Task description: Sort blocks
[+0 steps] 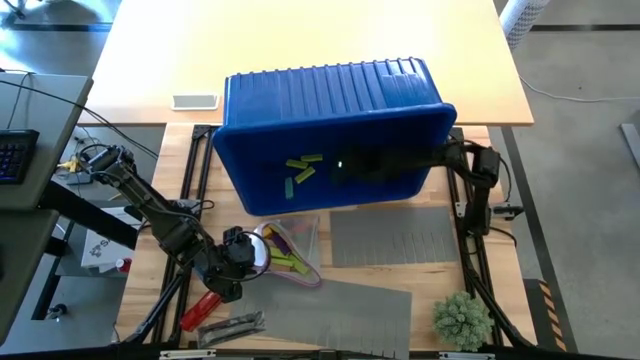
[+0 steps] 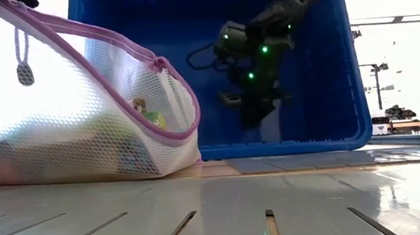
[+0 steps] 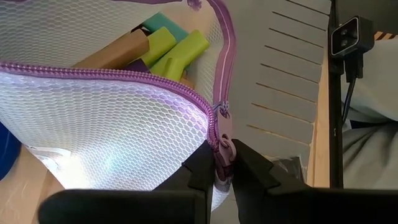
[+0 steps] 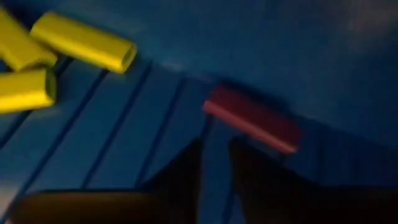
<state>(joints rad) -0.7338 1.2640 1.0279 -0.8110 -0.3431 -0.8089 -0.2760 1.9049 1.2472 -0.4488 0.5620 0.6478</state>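
A blue bin point(image 1: 330, 100) lies tipped on its side at the table's middle. Three lime blocks point(image 1: 303, 168) lie on its lower wall, and the right wrist view also shows a dark reddish block point(image 4: 252, 118) there. My right gripper point(image 4: 214, 158) reaches into the bin from the right. Its fingers stand slightly apart, just short of the reddish block, with nothing between them. A white mesh bag point(image 1: 290, 250) with a purple zipper edge rests on the table in front of the bin. It holds lime, teal and tan blocks point(image 3: 168, 46). My left gripper point(image 3: 224, 168) is shut on its rim. My left gripper pinches the bag's purple zipper edge point(image 3: 222, 146) between its two fingers, where the zipper track bends at the mouth's end. The rim is held up and the mouth gapes open. The bag's underside rests on the table.
Two ribbed grey mats point(image 1: 390, 235) point(image 1: 340, 310) lie near the table's front. A red-handled tool point(image 1: 197, 308) and a metal piece point(image 1: 232, 323) lie at the front left, a green tuft point(image 1: 462, 318) at the front right, and a white flat device point(image 1: 195, 101) to the left of the bin.
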